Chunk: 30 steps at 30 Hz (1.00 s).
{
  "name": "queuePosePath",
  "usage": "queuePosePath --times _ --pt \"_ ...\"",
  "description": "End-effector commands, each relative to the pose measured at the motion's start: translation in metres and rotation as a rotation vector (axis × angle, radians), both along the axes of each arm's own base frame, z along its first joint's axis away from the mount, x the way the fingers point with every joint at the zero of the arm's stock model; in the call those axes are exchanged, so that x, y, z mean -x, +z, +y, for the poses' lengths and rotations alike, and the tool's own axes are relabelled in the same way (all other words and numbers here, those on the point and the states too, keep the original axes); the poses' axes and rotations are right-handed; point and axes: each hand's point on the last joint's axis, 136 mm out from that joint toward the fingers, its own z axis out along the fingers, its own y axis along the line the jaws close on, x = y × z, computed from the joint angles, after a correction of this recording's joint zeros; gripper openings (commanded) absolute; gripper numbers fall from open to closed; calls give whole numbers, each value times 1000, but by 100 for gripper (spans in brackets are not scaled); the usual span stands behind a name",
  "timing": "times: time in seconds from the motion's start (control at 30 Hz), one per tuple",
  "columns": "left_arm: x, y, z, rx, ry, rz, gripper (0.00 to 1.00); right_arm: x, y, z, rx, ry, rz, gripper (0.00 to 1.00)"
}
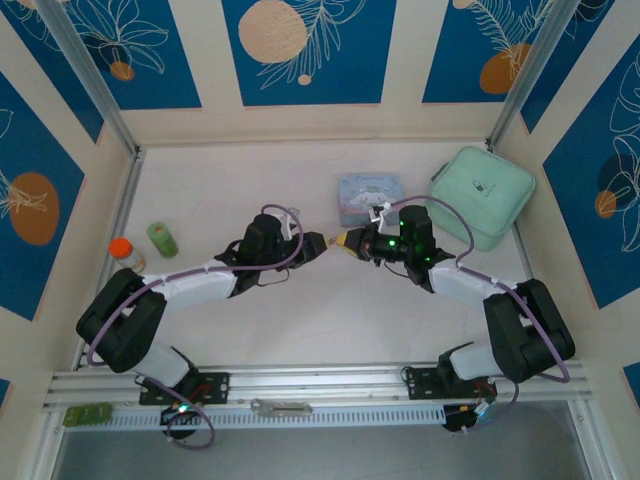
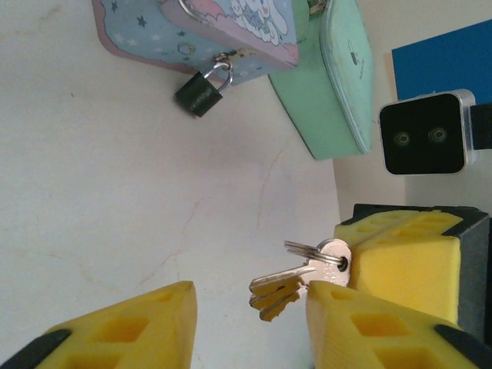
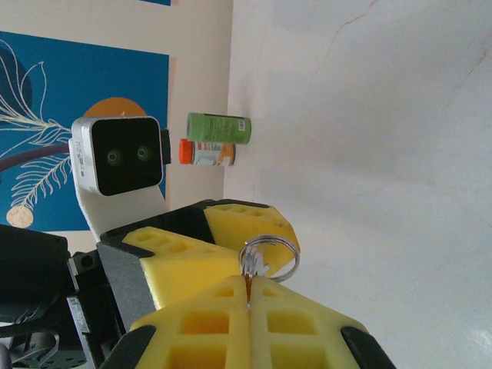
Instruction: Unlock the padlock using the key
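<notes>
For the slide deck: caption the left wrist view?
Right gripper grips the key; the padlock is hooked on the tin beyond.

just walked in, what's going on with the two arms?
The right gripper is shut on the key bunch, holding it up at mid-table. The left gripper faces it, open, with the key blades between its fingers, which looks like a handover. The padlock hangs untouched on the pale-blue tin.
</notes>
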Motion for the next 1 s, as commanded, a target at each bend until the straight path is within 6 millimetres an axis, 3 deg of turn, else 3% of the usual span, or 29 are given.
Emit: queuePosePath --times 0.0,0.63,0.97 --pt "-6 23 -4 10 8 -70 39 6 -4 0 3 26 9 0" --pt "-12 39 -11 127 30 -88 39 4 -13 5 -6 49 28 0" --pt "-8 33 -9 116 22 -69 41 2 -5 1 -6 40 -4 0"
